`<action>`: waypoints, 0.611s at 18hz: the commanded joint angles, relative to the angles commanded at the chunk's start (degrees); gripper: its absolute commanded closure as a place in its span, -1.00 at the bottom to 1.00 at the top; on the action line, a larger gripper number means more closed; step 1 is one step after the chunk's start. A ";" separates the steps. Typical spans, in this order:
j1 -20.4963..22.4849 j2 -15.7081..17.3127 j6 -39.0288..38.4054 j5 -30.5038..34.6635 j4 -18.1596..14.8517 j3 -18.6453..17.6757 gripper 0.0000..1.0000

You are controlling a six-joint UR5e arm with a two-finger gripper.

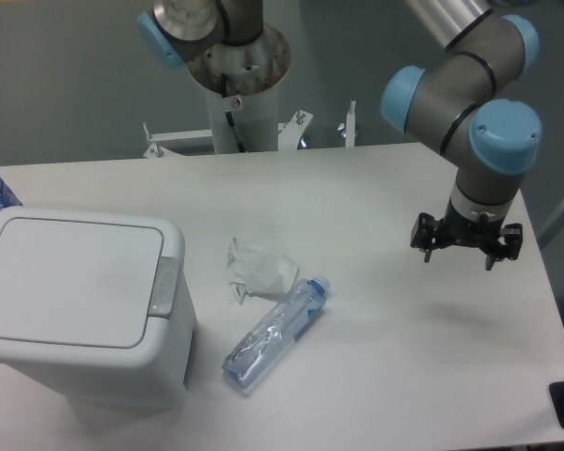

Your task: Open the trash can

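White plastic trash can (pixel 80 305) sits lower left, lid down. Right of centre the gripper (pixel 466 246) hovers over the table (pixel 404 357), fingers spread, grasping nothing.

The tool (pixel 466 246) hangs over bare counter (pixel 404 329) at the right, well apart from everything. Between it and the bin (pixel 80 305) lie a crushed bottle (pixel 276 333) and crumpled wrapper (pixel 258 268), just beside the bin's button strip (pixel 164 287). Above the lid (pixel 70 277) nothing stands.
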 joint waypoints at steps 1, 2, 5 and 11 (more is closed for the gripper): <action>0.00 0.00 0.00 0.00 0.00 -0.09 -1.00; 0.00 0.00 0.00 0.00 0.00 -0.09 -1.00; 0.00 0.00 -0.09 0.00 -0.09 0.00 -1.00; -0.09 0.00 -0.09 0.00 -0.35 0.18 -1.00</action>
